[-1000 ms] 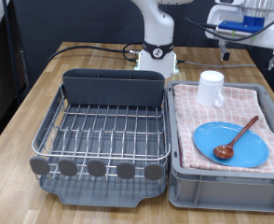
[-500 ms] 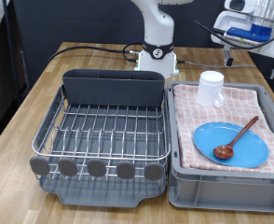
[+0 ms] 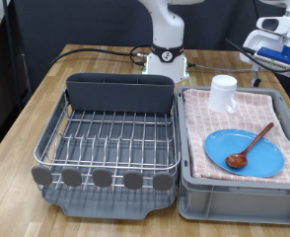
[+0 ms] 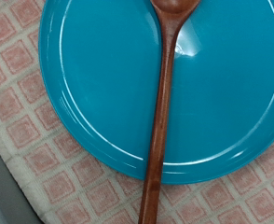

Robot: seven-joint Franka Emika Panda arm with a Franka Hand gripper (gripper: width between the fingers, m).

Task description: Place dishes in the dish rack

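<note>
Exterior view
Rack [image 3: 106, 138]: on the tabletop [image 3: 27, 109], no dishes in it.
Bin [image 3: 239, 193]: just beside the rack, lined with cloth [image 3: 199, 128].
Cup [image 3: 223, 94]: upside down on the cloth.
Plate [image 3: 244, 153]: flat on the cloth, spoon [image 3: 250, 145] across it.
Pincer: at the right edge of the view; open.

Wrist view
Plate [image 4: 100, 84]: likely stiff, slick, breakable; best taken at the rim.
Spoon [image 4: 162, 112]: likely light, rigid; handle overhangs the rim, best gripped mid-handle.

The dish rack [image 3: 106, 138] wires lie bare from above, while the spoon [image 3: 250, 145] crosses the plate [image 3: 244, 153]
</note>
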